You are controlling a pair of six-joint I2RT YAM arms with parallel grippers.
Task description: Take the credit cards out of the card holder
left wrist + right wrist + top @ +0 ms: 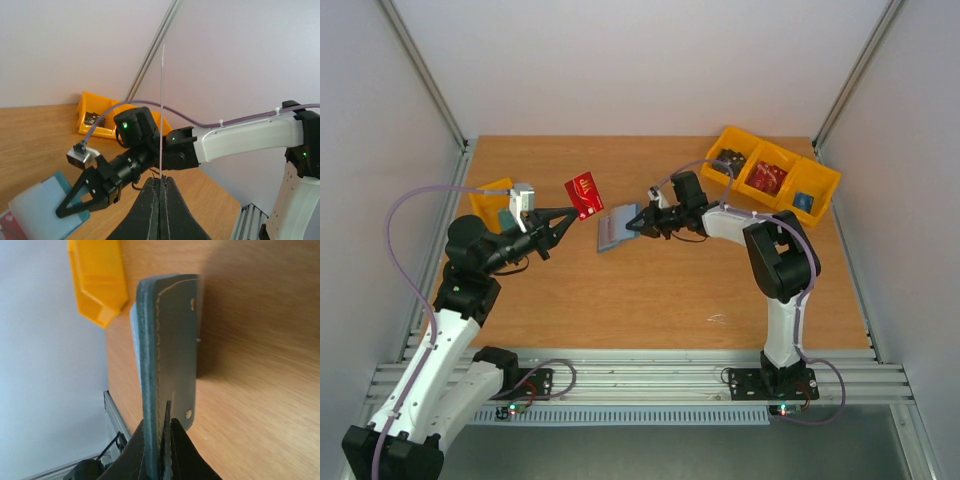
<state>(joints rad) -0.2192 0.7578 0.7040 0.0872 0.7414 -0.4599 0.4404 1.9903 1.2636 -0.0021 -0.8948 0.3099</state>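
My left gripper [567, 213] is shut on a corner of a red credit card [584, 195] and holds it in the air left of centre. The left wrist view shows that card edge-on as a thin upright line [162, 110] rising from the closed fingertips [161, 179]. To its right, the teal-blue card holder [614, 228] is pinched at its right end by my shut right gripper [633, 226], with pale blue lining showing. The right wrist view has the holder [170, 340] edge-on above the wood, its edge between the fingers [162, 422]. The holder also appears low left in the left wrist view [40, 207].
A row of yellow bins [798, 165] with red and black objects stands at the back right corner. A smaller yellow bin [490, 192] sits at the left edge behind my left arm. Metal frame rails [640, 375] run along the near edge.
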